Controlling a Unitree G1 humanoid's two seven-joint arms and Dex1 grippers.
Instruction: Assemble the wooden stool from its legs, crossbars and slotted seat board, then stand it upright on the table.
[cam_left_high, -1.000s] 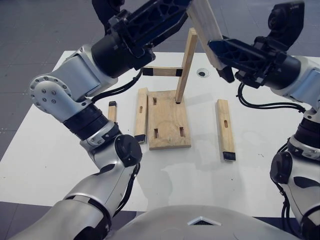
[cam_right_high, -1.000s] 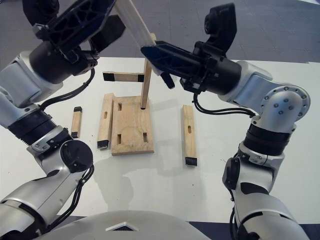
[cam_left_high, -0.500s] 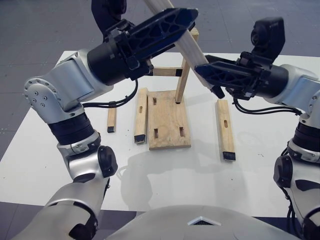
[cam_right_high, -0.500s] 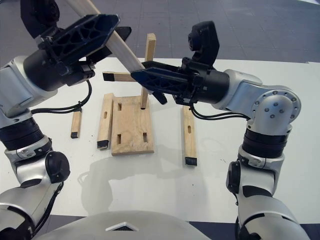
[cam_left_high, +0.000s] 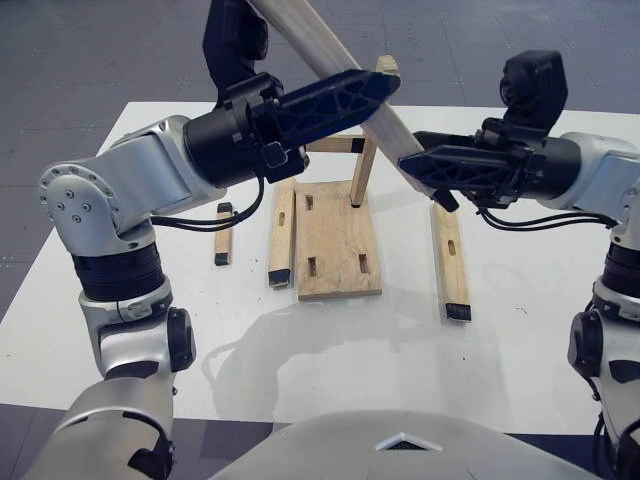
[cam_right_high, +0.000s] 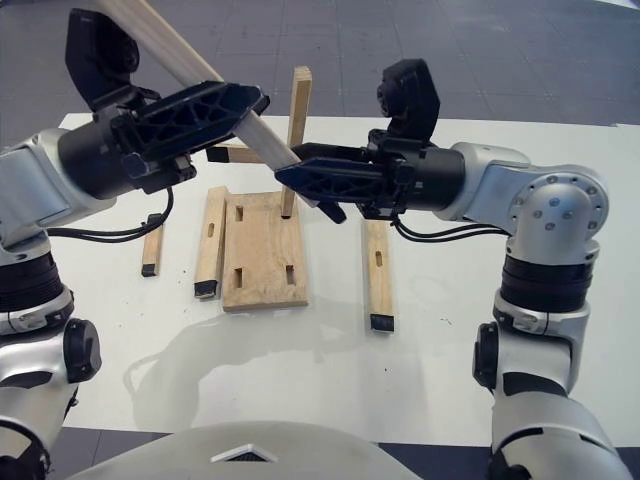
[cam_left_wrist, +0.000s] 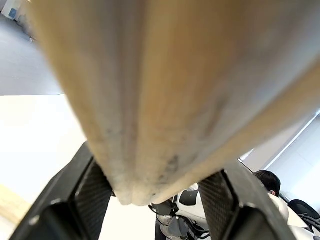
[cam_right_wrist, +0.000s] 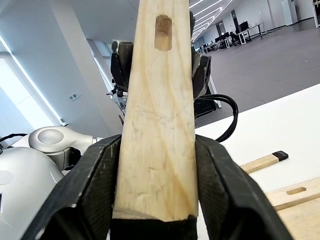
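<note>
Item: one wooden leg (cam_left_high: 310, 35), slanted in the air above the tabletop's (cam_left_high: 100, 300) far edge; your left fingers (cam_left_high: 330, 95) and right fingers (cam_left_high: 455, 160) both clamp it. Seat board (cam_left_high: 335, 245): flat mid-tabletop, second leg (cam_left_high: 368, 150) upright in it.

I'm looking at a white table (cam_left_high: 520, 350) with the seat board (cam_left_high: 335, 245) lying flat near its middle, slots facing up. A slotted leg (cam_left_high: 282, 232) lies just beside the board's left edge. A short bar (cam_left_high: 221, 245) lies farther left, apart from it. Another leg (cam_left_high: 449, 258) lies to the board's right, near but not touching. All three run roughly front to back.
</note>
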